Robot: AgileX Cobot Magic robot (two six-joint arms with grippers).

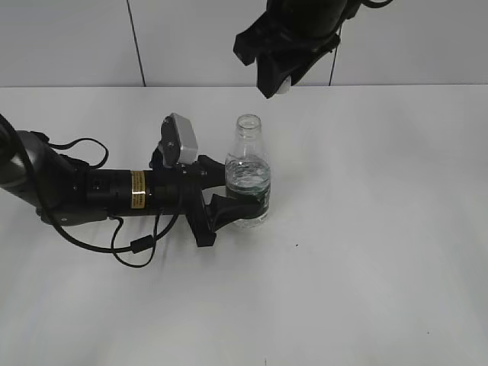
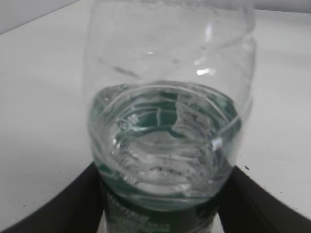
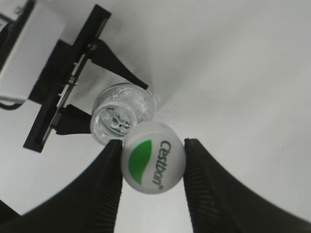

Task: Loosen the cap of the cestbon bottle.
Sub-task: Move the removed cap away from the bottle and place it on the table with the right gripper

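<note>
You have the cestbon bottle (image 1: 248,174) standing upright on the white table (image 1: 366,252), near the middle of the exterior view, and its neck is open, with no cap on it. Your left gripper (image 1: 229,200) reaches in low from the left, its arm lying close to the tabletop, and its two black fingers (image 1: 216,169) are clamped on the lower part of the bottle, one on each side, at the level of the dark green label band. In the left wrist view the bottle (image 2: 170,111) fills almost the whole picture: clear plastic above, water inside it, and the green label at the bottom edge, with the black fingers (image 2: 63,208) pressed against it on both sides. Your right gripper (image 1: 278,80) hangs in the air above the bottle and slightly to its right, well clear of the neck. It is clenched on the cap (image 3: 153,157), which you see in the right wrist view held between the two dark fingers (image 3: 104,187), top face toward the camera, white with a green leaf shape and the printed word Cestbon. In the exterior view only a small pale bit of the cap (image 1: 284,87) shows at the fingertips. Below it in the right wrist view you look down into the bottle's open mouth (image 3: 119,119), with the left gripper (image 3: 112,94) around the bottle.
</note>
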